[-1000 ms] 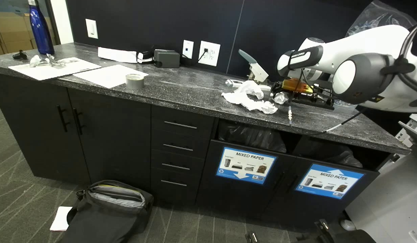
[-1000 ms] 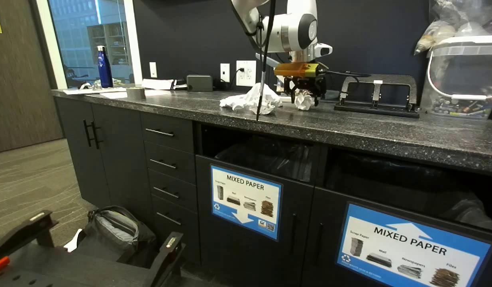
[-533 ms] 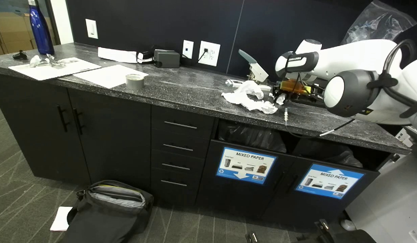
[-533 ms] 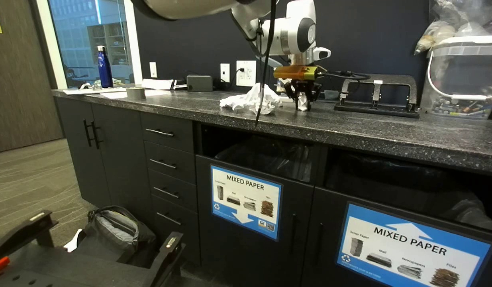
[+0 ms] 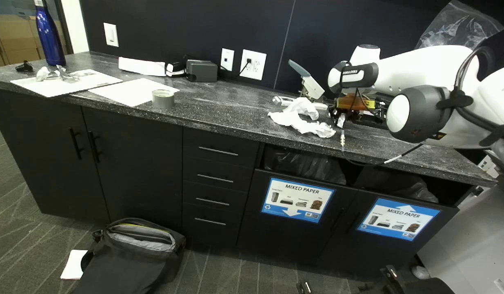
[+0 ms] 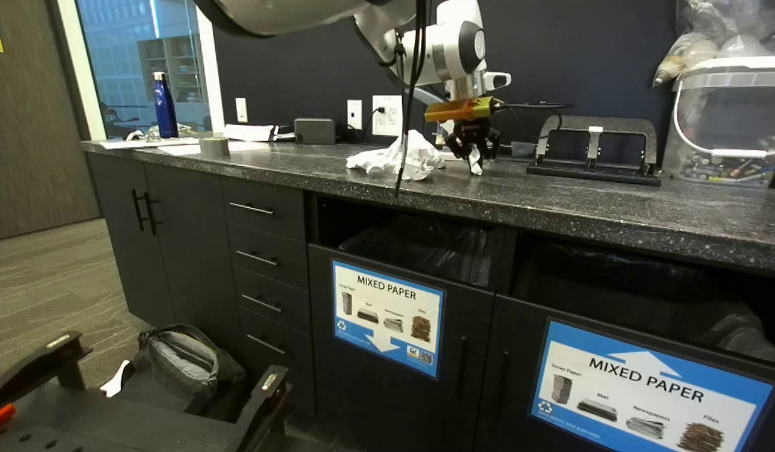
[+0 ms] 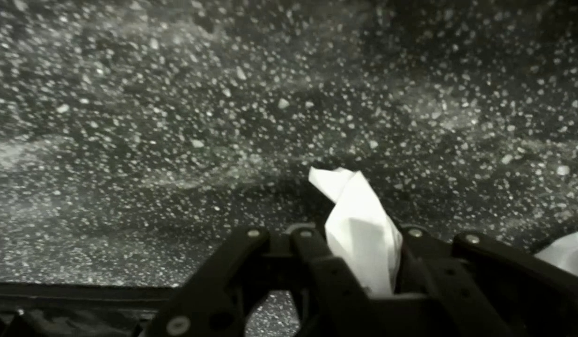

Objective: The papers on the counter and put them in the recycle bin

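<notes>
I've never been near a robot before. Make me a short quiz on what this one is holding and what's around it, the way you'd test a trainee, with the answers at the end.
1. Open question: what does the robot's gripper hold?

2. True or false: the blue bottle lies on its side on the countertop.

3. Fill the blank: the sign with the downward arrow is headed MIXED ____.

Key
1. A crumpled white paper wad.
2. False: the blue bottle stands upright on the countertop.
3. PAPER.
</notes>
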